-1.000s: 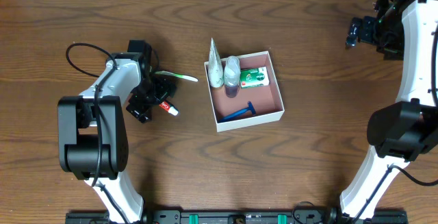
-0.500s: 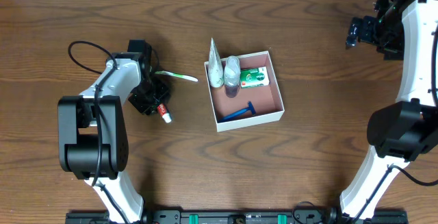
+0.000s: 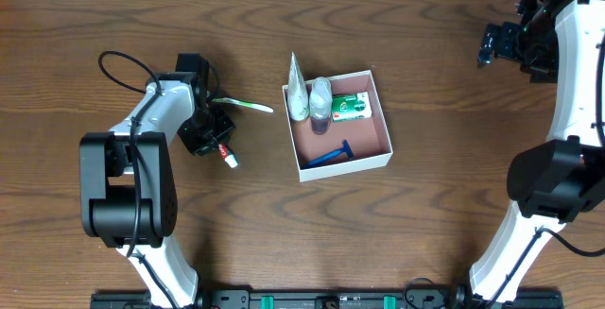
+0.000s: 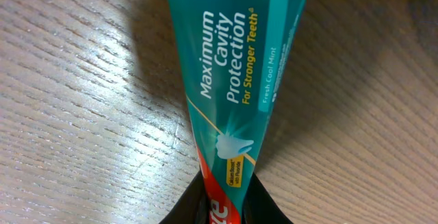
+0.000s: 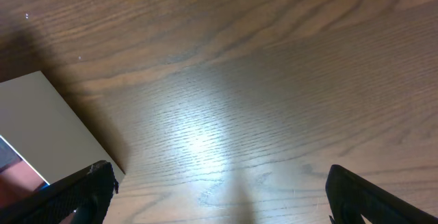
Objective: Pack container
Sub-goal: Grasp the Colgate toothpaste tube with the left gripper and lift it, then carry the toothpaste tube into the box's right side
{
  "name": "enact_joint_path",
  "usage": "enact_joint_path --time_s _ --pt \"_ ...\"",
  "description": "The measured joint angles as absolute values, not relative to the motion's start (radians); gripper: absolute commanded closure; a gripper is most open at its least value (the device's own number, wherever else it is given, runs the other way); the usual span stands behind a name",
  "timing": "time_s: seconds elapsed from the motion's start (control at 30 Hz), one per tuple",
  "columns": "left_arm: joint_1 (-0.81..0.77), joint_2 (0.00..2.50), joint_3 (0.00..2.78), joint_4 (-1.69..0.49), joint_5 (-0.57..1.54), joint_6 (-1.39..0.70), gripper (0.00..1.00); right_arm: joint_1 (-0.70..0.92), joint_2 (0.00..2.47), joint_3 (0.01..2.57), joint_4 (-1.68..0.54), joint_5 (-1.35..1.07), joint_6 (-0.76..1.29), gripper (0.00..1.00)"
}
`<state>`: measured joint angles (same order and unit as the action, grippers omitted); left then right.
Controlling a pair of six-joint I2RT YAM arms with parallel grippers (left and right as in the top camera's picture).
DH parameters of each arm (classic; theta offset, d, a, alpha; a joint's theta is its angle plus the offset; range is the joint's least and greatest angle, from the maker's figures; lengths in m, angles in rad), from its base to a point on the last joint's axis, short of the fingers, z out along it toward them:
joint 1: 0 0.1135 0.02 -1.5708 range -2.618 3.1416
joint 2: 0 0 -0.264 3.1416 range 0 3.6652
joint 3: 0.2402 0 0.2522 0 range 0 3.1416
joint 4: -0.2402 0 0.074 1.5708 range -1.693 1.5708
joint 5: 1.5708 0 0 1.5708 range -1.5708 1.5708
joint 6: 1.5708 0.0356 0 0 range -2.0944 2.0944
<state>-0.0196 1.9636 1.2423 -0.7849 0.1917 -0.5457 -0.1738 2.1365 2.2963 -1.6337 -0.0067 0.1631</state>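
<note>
Left claw [image 3: 210, 137] clenched on toothpaste tube [image 4: 236, 80], low at bench [image 3: 425, 233]. Container [image 3: 367, 137] at its 3 o'clock, well apart. Advice: lift above near wall, then lower tube flat on bare floor. Right claw [image 3: 490, 44] released, idle.

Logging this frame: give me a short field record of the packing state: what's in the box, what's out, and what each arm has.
container: open, mid-table
inside: white tube, small bottle, soap box, blue razor
outside: toothbrush lying on table; toothpaste
left end effector: shut on toothpaste
right end effector: open, empty, far from container
</note>
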Motion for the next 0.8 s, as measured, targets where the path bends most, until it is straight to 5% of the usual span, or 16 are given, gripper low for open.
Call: enact_joint_path --time_s 0.4,0.8 --pt "-0.020 1.929 1.259 -0.890 0.183 -0.412 0.86 -0.174 2.136 2.296 -1.634 -0.007 0.163 0.01" --pt "-0.138 1.573 1.360 -0.935 0.160 -0.165 0.86 -0.174 2.136 2.296 -1.634 -0.007 0.163 0.01"
